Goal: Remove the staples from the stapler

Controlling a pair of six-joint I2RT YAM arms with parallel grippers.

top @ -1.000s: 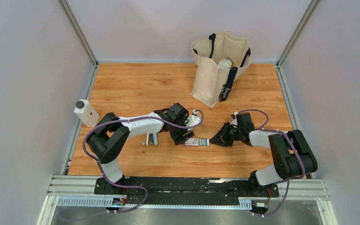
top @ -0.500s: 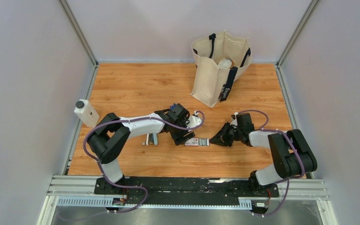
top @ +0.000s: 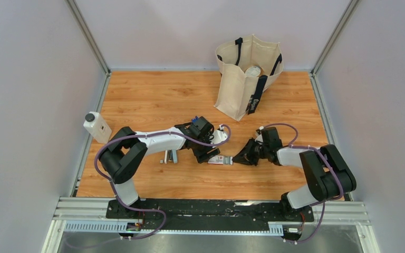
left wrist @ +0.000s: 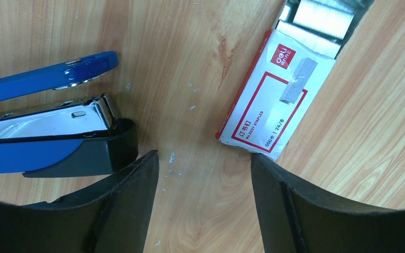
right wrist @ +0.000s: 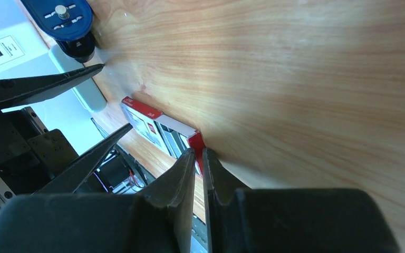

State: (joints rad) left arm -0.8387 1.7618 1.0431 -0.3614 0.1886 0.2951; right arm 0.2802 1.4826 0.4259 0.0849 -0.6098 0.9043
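The stapler (left wrist: 52, 124) is a small oblong thing in deep blue, lying open: a blue top arm is raised above a bright chrome magazine, and under that sits a blue body ending in a black nose. Its long axis runs crosswise to the fingers of the left gripper (left wrist: 203, 158), and the arm tip, magazine end and nose all point toward the gap between those fingers; its rear runs out of the left wrist view. It lies on the wooden table (left wrist: 190, 52) just outside the finger on the left of that view, the black nose close beside the fingertip — whether they touch I cannot tell, nor whether the magazine holds staples. The left gripper's fingers stand well apart with only bare wood between them. Just beyond the other finger lies a red-and-white staple box (left wrist: 274, 105), its near corner at that fingertip and its far end open on silvery staple strips (left wrist: 321, 16). The right gripper (right wrist: 199, 153) has its fingers drawn nearly together, a thin slit between them, tips at the box's red end — whether they pinch it cannot be told
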